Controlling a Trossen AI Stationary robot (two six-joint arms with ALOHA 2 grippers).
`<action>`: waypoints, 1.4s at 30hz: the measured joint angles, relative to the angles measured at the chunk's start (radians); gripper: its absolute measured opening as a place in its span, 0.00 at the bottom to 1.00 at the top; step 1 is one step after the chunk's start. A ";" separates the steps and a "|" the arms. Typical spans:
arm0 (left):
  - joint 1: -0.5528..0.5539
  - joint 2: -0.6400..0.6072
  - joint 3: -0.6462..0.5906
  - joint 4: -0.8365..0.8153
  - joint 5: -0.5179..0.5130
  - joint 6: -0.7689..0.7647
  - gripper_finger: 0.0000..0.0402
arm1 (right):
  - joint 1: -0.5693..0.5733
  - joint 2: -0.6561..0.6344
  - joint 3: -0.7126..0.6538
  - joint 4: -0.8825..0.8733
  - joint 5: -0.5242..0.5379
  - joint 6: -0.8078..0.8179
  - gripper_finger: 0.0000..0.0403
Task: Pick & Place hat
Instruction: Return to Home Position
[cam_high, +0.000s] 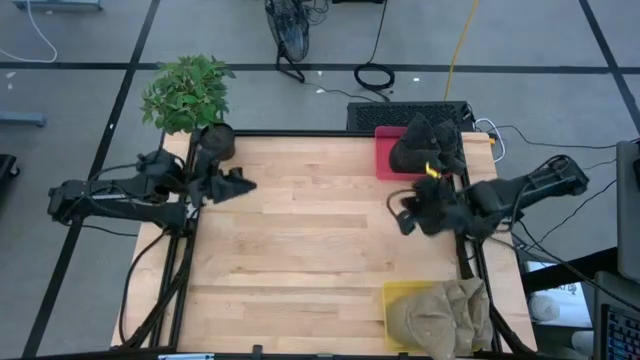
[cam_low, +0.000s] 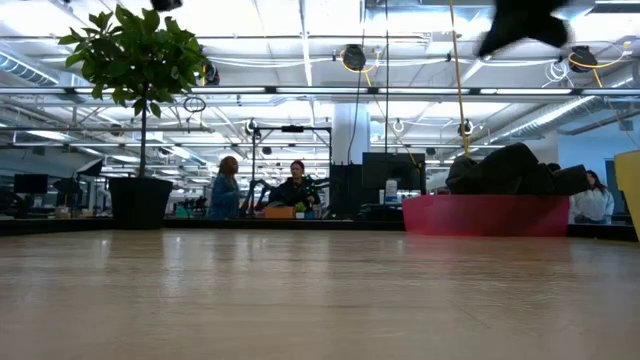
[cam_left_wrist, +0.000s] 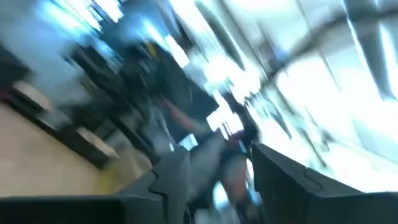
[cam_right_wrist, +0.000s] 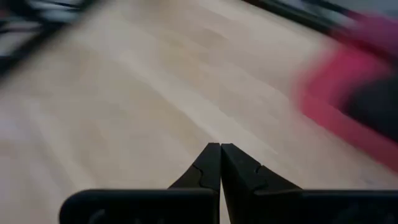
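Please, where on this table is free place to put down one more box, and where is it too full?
Free: the wide middle of the table, between the left claw and the right claw; also the strip from the left edge to the yellow bin. Crowded: the right side, with the red bin, and the plant corner.

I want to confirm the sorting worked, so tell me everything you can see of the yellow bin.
The yellow bin is a rectangular, plastic-looking container standing flat on the wooden table, in the right-side corner farthest from the red bin. Tan-brown caps are heaped inside, hiding most of it; only a strip of yellow shows. The right gripper is clear of it; only caps and table touch it.
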 joint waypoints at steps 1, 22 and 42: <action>-0.001 0.022 0.014 -0.005 0.065 0.016 0.42 | -0.032 -0.002 0.000 0.108 -0.029 -0.128 0.00; -0.280 0.322 -0.178 -0.642 0.060 0.171 0.01 | -0.083 0.088 -0.001 0.476 -0.171 -0.461 0.00; -0.219 -0.309 -0.614 -0.240 -0.192 0.151 0.00 | -0.126 0.080 -0.001 0.489 -0.168 -0.433 0.00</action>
